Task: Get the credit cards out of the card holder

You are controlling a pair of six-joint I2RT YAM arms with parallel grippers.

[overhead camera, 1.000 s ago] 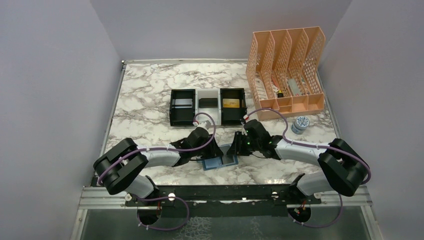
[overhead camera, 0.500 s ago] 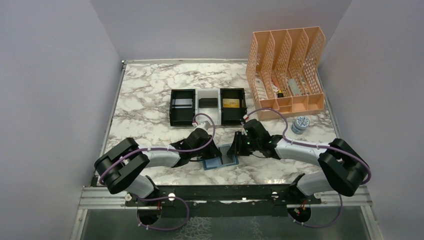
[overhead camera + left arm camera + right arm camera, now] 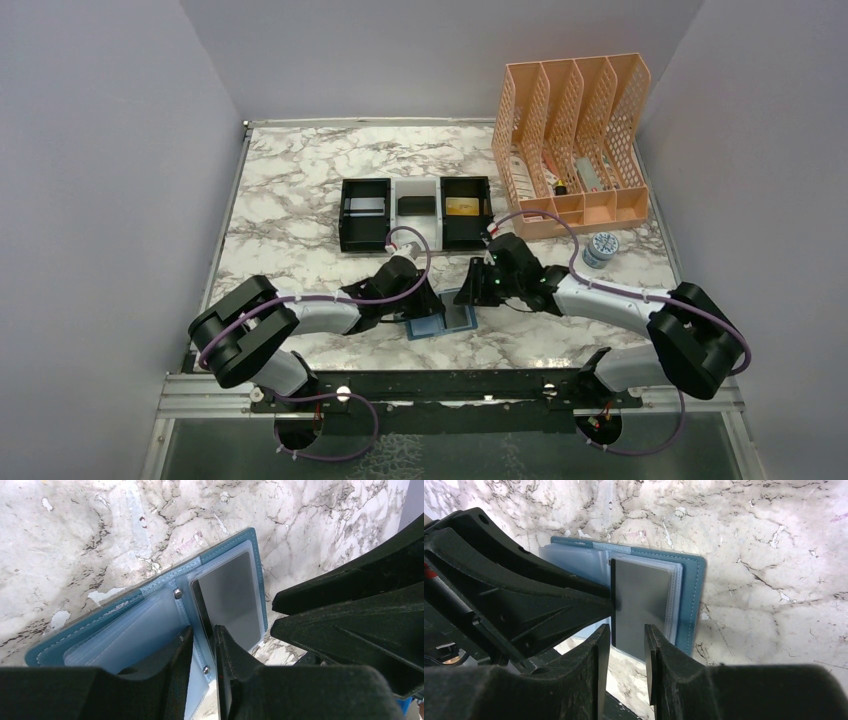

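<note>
Marble-print surface, leather-look card holder, matt black jaws.
Surface (image 3: 774, 540): smooth, slight sheen, white-grey veined stone pattern. Card holder (image 3: 691, 600): teal outside, fine leather-like grain, stitched edge; inner sleeves (image 3: 140, 635) are soft frosted-clear plastic, with small shiny metal studs (image 3: 177, 594). Credit card (image 3: 641, 605): smooth grey plastic, semi-gloss. Left gripper (image 3: 202, 635) and right gripper (image 3: 626, 630): jaws matt black plastic, faintly ribbed. File rack (image 3: 570, 140): matt peach plastic, perforated.
</note>
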